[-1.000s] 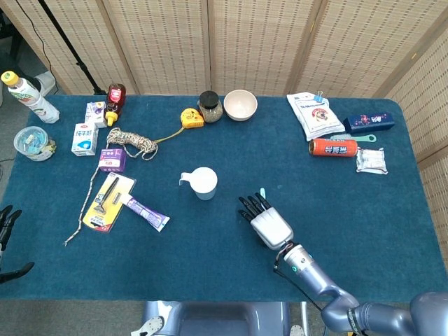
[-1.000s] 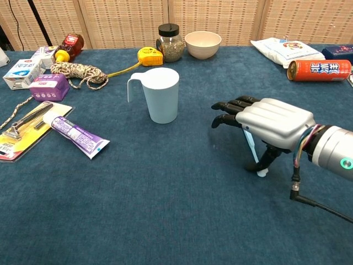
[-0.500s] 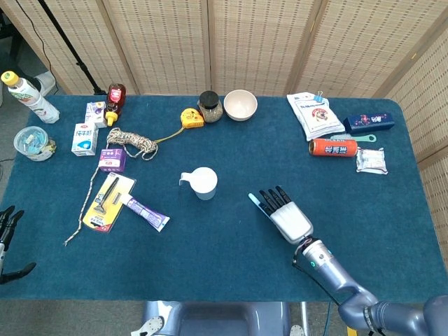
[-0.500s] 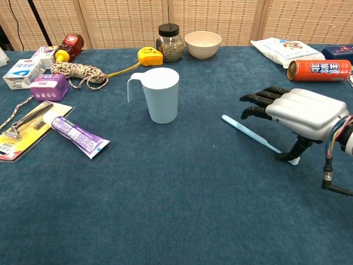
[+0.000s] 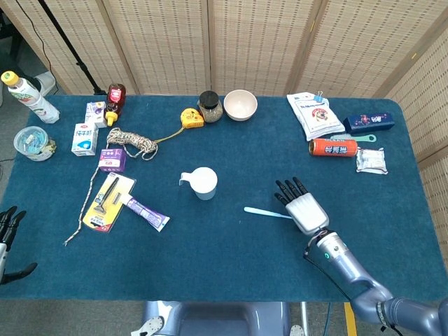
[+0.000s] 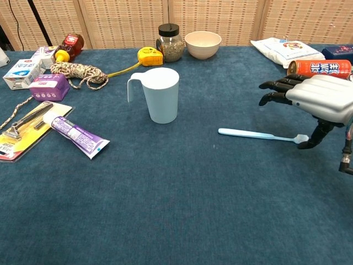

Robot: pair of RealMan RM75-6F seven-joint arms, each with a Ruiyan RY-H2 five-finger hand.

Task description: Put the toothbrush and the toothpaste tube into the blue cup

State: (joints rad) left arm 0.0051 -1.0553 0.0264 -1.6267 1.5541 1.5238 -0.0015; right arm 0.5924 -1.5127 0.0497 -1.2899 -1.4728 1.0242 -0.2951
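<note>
1. The toothbrush [image 6: 256,134] lies flat on the blue table [image 6: 176,221], to the right of the blue cup [image 6: 161,95] and well apart from it.
2. The right hand [image 6: 317,102] hovers palm down over the brush's right end, fingers [image 6: 276,85] stretched forward; its thumb tip sits just beside that end, and whether it touches cannot be told.
3. The cup stands upright near the table's middle, handle to the left.
4. The toothpaste tube [image 6: 74,134] lies left of the cup, touching a carded razor [image 6: 22,127].
5. The left hand [image 5: 8,231] shows at the head view's left edge, off the table, fingers spread.
</note>
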